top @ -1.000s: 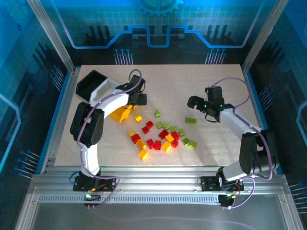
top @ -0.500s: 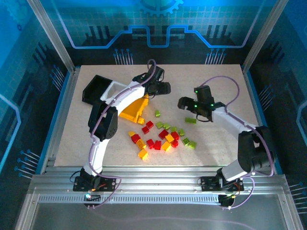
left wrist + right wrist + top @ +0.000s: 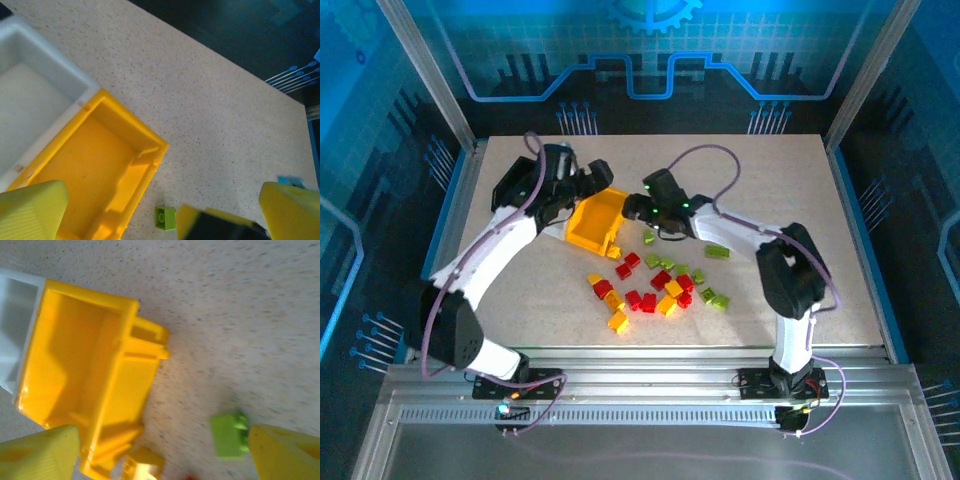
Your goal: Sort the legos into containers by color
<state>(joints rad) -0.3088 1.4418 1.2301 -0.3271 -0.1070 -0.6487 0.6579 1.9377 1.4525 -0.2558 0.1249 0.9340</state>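
Right gripper [image 3: 161,442]: jaws wide, empty. The green brick [image 3: 229,435] lies on the table between its fingers, off-centre, close to one. It is near the yellow bin [image 3: 90,294]. Left gripper [image 3: 162,192]: wide, empty, above the bin's corner. Right arm judged nearer.

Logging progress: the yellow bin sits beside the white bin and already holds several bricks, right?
Not quite. The yellow bin sits beside the white bin, but it is empty; the left wrist view shows its bare floor.

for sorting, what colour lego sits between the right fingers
Lego: lime green, right wrist view.
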